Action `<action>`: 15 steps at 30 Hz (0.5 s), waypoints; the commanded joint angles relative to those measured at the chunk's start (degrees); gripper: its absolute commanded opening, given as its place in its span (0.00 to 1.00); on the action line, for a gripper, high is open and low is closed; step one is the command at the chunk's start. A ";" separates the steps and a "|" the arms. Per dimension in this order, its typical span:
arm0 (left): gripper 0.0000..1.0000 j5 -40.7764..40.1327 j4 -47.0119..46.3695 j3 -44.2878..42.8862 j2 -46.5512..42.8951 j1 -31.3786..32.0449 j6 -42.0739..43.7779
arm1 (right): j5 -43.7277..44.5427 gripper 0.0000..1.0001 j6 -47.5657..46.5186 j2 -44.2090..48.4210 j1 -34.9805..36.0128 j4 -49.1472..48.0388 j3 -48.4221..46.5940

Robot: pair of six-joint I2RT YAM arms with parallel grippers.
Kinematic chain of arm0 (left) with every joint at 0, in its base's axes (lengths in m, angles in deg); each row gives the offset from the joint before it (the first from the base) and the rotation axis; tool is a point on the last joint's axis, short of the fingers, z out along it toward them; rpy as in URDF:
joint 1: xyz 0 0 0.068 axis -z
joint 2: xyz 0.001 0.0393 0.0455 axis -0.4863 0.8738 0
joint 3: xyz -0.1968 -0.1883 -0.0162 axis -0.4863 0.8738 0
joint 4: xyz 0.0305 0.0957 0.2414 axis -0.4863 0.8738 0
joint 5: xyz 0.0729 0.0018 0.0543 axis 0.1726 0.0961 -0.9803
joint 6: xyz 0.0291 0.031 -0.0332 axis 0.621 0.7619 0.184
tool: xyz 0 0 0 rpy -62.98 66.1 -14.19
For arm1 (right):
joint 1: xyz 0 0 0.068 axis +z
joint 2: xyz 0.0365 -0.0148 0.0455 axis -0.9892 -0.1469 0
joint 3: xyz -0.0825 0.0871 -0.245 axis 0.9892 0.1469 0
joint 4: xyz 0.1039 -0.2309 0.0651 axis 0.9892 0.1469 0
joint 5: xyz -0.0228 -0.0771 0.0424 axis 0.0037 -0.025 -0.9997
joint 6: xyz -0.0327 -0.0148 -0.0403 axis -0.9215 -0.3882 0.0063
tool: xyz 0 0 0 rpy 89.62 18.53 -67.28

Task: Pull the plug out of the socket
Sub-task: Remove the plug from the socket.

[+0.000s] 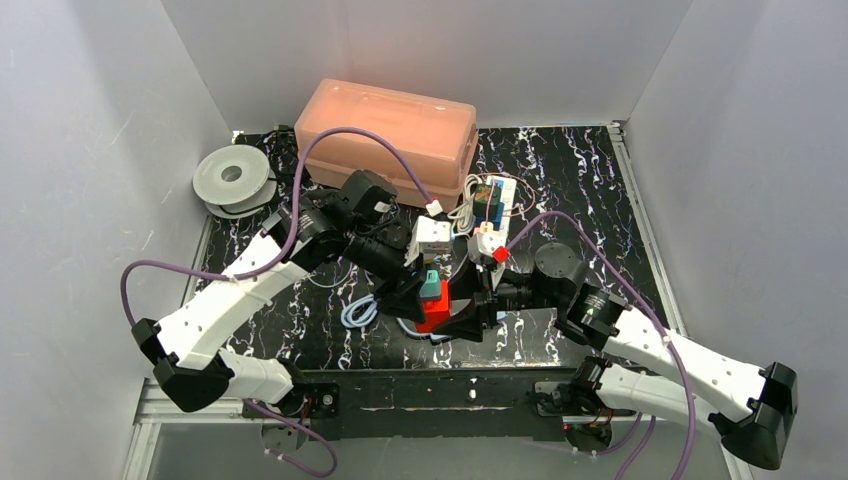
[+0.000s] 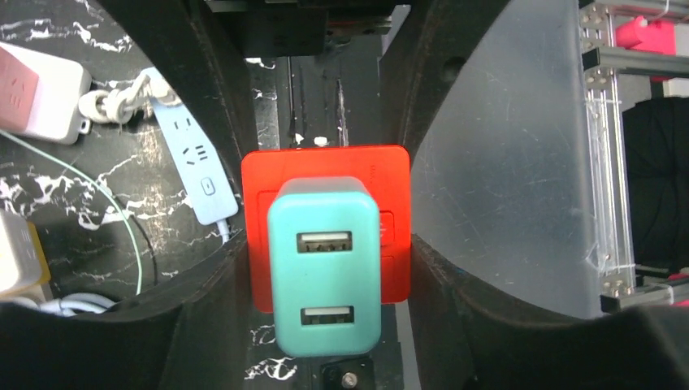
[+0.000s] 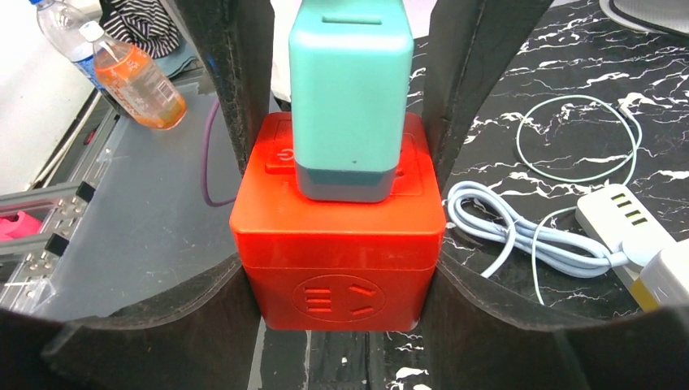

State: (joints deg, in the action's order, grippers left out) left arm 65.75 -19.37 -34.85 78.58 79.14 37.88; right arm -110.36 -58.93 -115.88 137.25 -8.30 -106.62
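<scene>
A teal USB plug (image 1: 431, 284) sits in the top of a red cube socket (image 1: 432, 314) near the front middle of the table. My right gripper (image 3: 341, 301) is shut on the socket (image 3: 337, 244), its fingers pressed against the two sides. The plug (image 3: 349, 89) stands upright in it. My left gripper (image 2: 325, 325) comes from above and straddles the plug (image 2: 325, 268). It is open, with a small gap on each side. The socket (image 2: 394, 236) shows behind the plug.
A pink lidded box (image 1: 390, 135) stands at the back and a grey spool (image 1: 232, 180) at back left. White adapters and a power strip (image 1: 432, 235) lie just behind the grippers. A coiled pale cable (image 3: 496, 231) lies beside the socket. A blue strip (image 2: 195, 166) lies nearby.
</scene>
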 commanded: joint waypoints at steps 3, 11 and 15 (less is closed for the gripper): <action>0.36 2.75 4.28 -1.20 0.66 0.78 1.88 | 0.37 0.01 1.39 -1.15 0.20 -7.51 -4.14; 0.23 2.18 4.66 -1.64 0.03 0.85 2.43 | 2.51 0.72 4.23 0.98 0.20 -8.04 -1.86; 0.20 4.60 2.95 -3.47 0.42 0.86 -0.35 | 1.53 0.79 5.77 1.45 0.20 -16.28 1.07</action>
State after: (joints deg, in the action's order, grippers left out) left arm 64.62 -17.62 -35.29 79.04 79.34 38.80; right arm -109.40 -55.80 -116.17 137.45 -11.47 -106.19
